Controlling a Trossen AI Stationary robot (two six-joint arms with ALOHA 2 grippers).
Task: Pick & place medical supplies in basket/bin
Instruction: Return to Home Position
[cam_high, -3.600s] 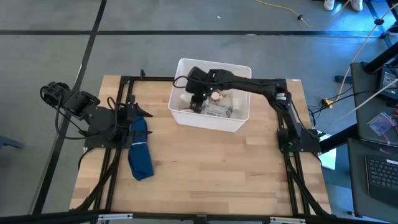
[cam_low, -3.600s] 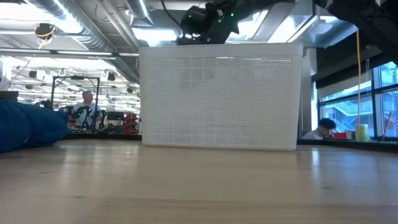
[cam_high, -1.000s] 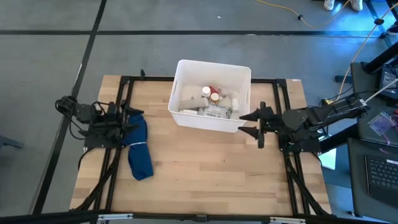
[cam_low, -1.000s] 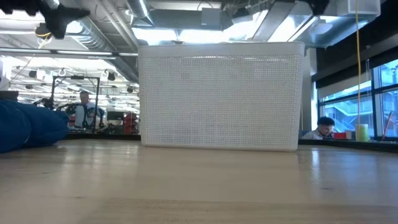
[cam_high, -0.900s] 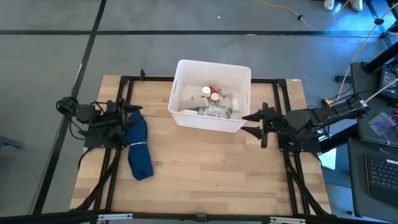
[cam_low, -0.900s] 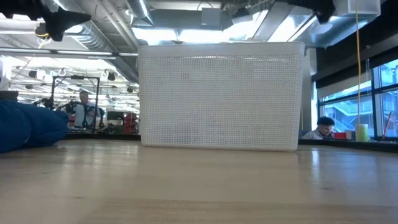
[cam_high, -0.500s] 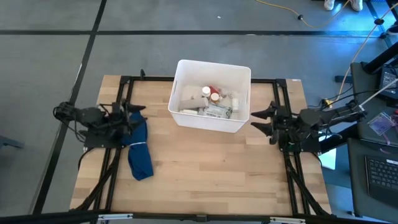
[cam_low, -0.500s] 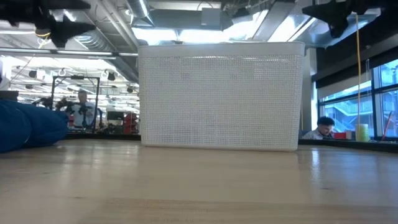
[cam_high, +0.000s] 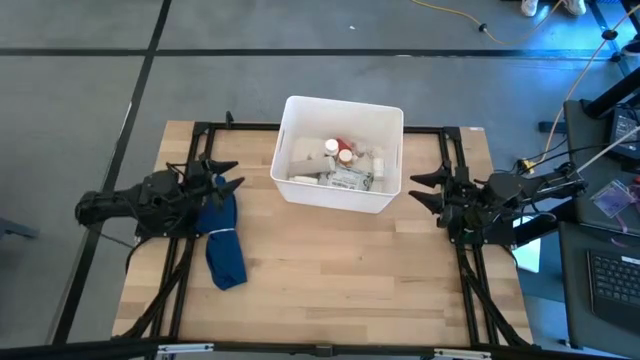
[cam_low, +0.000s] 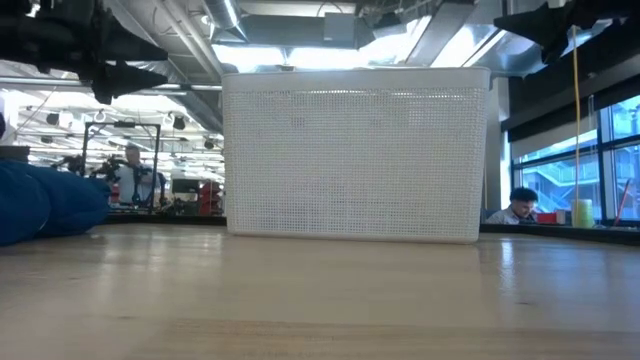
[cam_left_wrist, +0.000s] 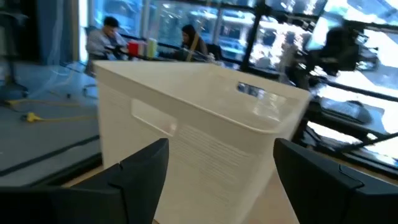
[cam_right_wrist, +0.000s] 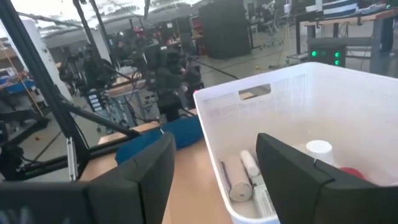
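on table (cam_high: 330, 270), bin (cam_high: 336, 199) lengthwise left-right

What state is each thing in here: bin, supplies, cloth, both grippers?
white bin: upright, open-topped, partly filled.
medical supplies: lying inside the bin.
blue cloth: bunched on the table, outside the bin.
left gripper: jaws open, empty, near the cloth.
right gripper: jaws open, empty, beside the bin.

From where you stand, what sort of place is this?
Probably an open-plan robotics lab: left arm and right arm at a wooden table, exposed ceiling ducts, a person at a distant desk.
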